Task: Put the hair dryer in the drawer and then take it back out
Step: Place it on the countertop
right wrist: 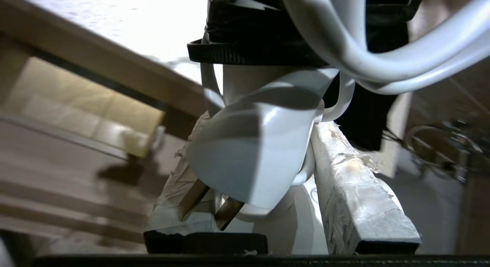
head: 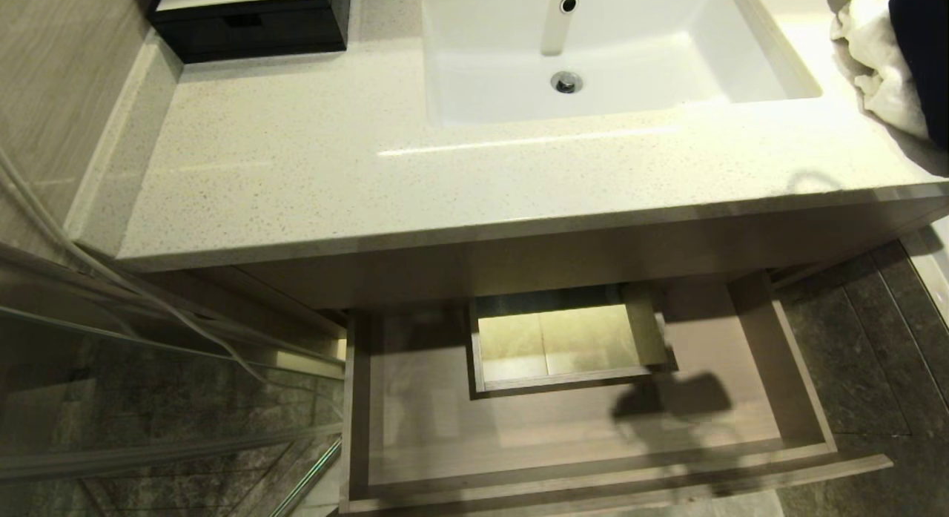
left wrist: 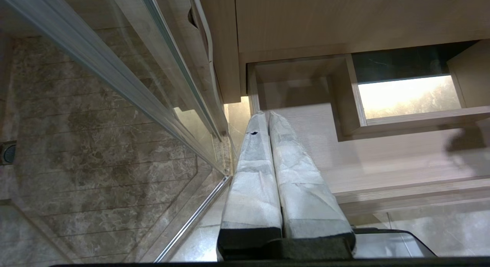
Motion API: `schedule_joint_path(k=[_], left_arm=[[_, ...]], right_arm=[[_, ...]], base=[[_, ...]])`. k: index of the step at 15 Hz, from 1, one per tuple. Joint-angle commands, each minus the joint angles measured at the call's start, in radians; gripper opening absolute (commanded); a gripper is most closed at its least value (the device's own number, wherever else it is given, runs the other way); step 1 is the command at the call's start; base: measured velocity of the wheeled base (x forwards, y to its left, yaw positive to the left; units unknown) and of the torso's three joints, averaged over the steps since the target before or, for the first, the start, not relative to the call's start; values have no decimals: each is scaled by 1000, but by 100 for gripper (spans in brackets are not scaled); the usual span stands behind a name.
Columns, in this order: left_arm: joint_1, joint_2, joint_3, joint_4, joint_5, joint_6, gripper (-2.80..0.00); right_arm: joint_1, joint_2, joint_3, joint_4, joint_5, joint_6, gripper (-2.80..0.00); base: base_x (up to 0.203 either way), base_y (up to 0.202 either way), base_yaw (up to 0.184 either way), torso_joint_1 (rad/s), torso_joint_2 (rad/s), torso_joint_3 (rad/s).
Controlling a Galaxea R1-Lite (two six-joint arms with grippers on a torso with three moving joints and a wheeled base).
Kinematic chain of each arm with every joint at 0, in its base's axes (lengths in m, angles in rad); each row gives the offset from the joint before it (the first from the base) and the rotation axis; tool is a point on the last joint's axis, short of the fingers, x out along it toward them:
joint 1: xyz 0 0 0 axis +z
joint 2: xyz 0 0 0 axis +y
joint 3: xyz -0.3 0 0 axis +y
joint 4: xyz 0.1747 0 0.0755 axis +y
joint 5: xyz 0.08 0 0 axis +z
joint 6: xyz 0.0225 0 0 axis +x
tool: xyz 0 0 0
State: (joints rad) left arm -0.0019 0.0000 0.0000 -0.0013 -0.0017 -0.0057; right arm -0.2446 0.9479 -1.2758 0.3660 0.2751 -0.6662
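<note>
The drawer (head: pixel 578 428) is standing pulled open nearest in the head view, its wooden floor bare and a dark shadow being cast across its right part. At its middle back the boxed rectangular cut-out (head: pixel 567 339) is being lit from below, the pale floor showing through it. At the near left, beside the glass shower partition (left wrist: pixel 115 79), the left gripper (left wrist: pixel 268 117) is being held out of the head view, short of the drawer's left side, its taped jaws being pressed together with nothing between them. The hair dryer (right wrist: pixel 264 217) is being gripped between the taped jaws of the right gripper (right wrist: pixel 264 144), out of the head view; its white plug (right wrist: pixel 249 156) and bundled white cord (right wrist: pixel 344 48), bound by a black tie (right wrist: pixel 249 52), are being carried close before the right wrist camera, with the drawer below and to the side. Farther back, the speckled desk (head: pixel 334 176) is carrying a white sink (head: pixel 593 50), a black box (head: pixel 252 20) at the far left and a crumpled white towel (head: pixel 875 57) at the far right.
</note>
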Motion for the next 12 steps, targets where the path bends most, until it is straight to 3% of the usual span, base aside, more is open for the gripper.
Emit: schedule_joint_path(k=[1,4,7,12], left_arm=[[0,0,1,0,0,0,-280],[0,0,0,0,0,0,-280],[0,0,2,0,0,0,-280],[0,0,0,0,0,0,-280]], right_arm=[[128,90,-31,39,3,-4,-280],[230,226,-99,49,5,-4,-280],[266,364,-191,54,3,-9,-280],[307,552,-343,51,9,-85,-280]], base=[[0,0,0,0,0,0],[0,0,0,0,0,0],[0,0,0,0,0,0],[0,0,0,0,0,0]])
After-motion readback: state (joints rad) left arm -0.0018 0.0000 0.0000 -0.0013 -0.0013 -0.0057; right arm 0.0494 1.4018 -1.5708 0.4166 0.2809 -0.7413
